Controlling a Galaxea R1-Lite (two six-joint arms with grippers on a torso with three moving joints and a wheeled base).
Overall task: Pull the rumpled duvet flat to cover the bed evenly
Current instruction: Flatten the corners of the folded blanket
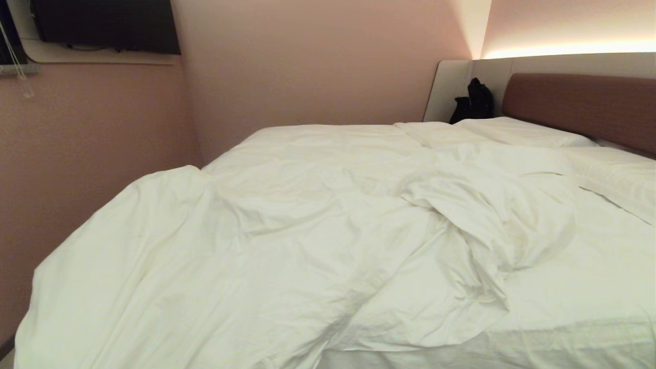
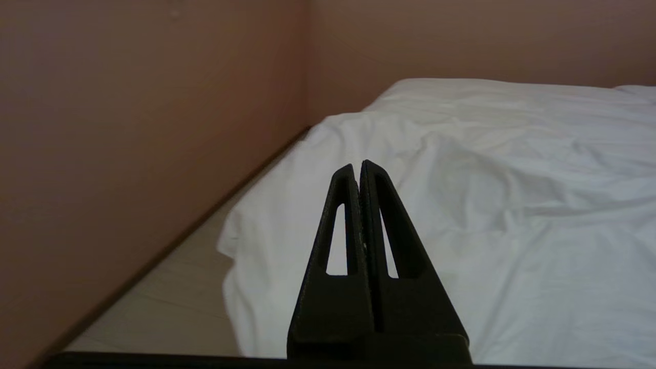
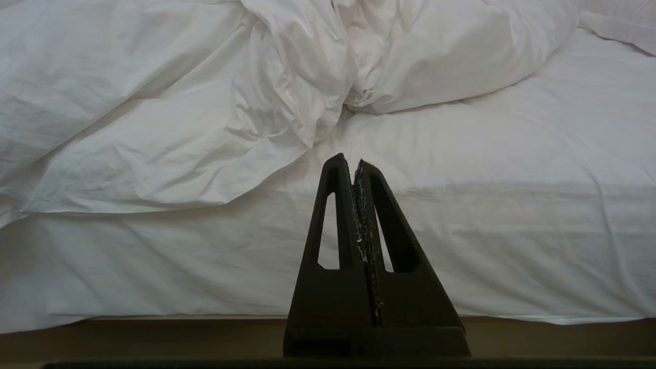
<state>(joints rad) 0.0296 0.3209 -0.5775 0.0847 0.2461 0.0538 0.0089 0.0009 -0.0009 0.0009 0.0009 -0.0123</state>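
The white duvet (image 1: 287,230) lies rumpled over the bed (image 1: 589,287), bunched into a ridge near the middle and hanging over the left side, while bare sheet shows at the right front. Neither arm shows in the head view. In the left wrist view my left gripper (image 2: 357,165) is shut and empty, held off the duvet's (image 2: 461,205) hanging left corner. In the right wrist view my right gripper (image 3: 352,162) is shut and empty, low in front of the mattress side, below the duvet's (image 3: 179,118) near edge.
A pink wall (image 1: 92,133) runs close along the bed's left side with a narrow strip of pale floor (image 2: 169,297) between. White pillows (image 1: 512,130) lie by the reddish-brown headboard (image 1: 584,105). A black object (image 1: 474,102) stands in the far corner.
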